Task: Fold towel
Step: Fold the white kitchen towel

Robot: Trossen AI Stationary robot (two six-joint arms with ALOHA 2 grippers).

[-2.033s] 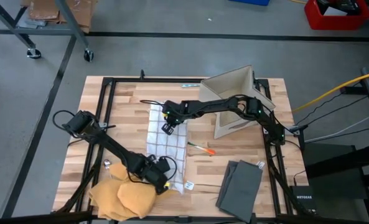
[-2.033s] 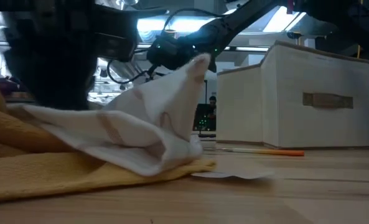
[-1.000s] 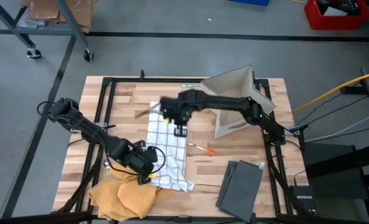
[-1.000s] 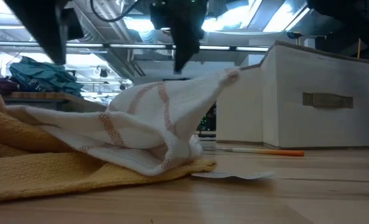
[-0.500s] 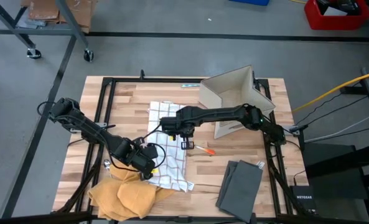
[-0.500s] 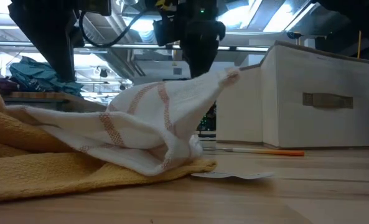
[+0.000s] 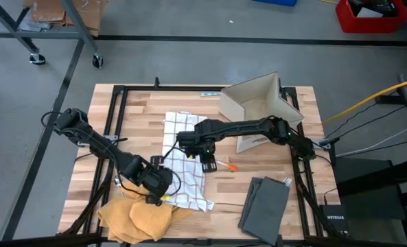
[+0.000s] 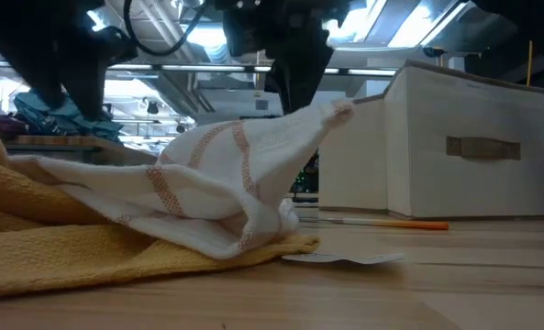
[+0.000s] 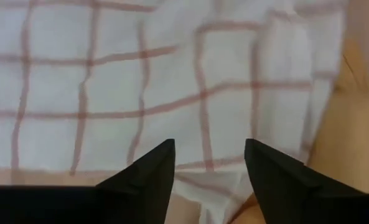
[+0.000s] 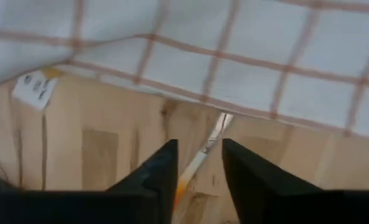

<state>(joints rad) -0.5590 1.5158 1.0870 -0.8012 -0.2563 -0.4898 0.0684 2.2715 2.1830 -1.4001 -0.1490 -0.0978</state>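
- Beige fabric box (image 7: 258, 110) on the worktop (image 7: 138, 110): contents not visible.
- Left end effector (image 9: 208, 163) spread over checked towel (image 7: 184, 161).
- Right end effector (image 10: 198, 163) parted, gripping nothing.

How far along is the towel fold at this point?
One fold looks made: the checked towel lies doubled but humped and rumpled. Nothing is in hand: the left gripper and right gripper are open above it. Left to do: flattening, and probably another fold.
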